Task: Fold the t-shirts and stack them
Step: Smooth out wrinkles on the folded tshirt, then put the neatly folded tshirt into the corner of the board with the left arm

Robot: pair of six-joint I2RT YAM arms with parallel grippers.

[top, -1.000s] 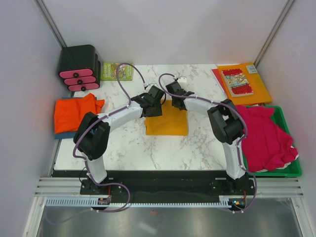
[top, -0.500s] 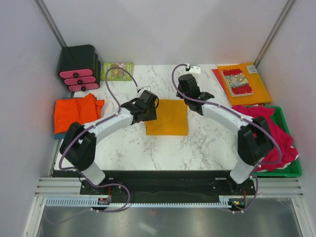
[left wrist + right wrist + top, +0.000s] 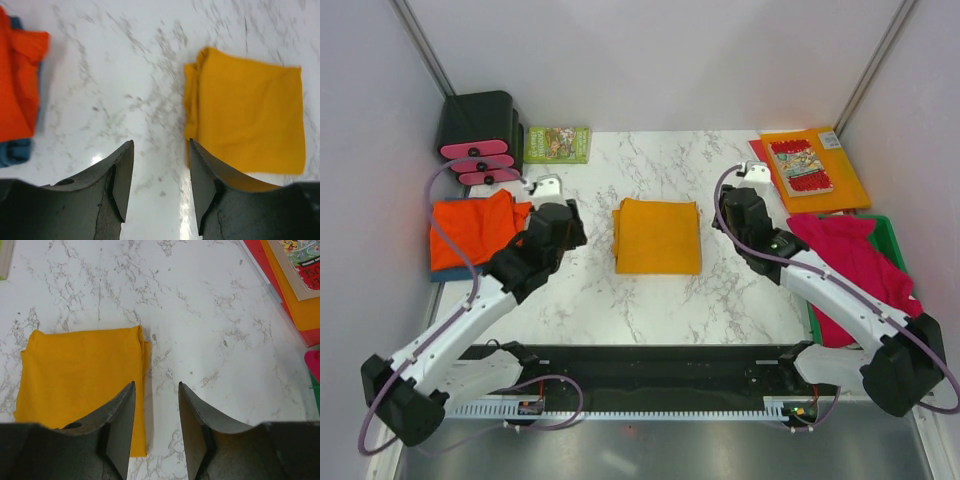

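Hovering the left claw (image 3: 161, 145) and the right claw (image 3: 156, 386) above the counter (image 3: 620, 300), both spread and gripping nothing. Flanking the folded mustard t-shirt (image 3: 658, 236), which is lying flat between them, just beside each. Showing the red-orange t-shirt (image 3: 470, 228) lying at the left edge and the crimson-pink t-shirts (image 3: 855, 270) heaped at the right.

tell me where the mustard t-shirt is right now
In the top view the folded mustard t-shirt lies flat at the table's middle, between the two arms' open jaws and touching neither; the red-orange t-shirt sits off to its left.
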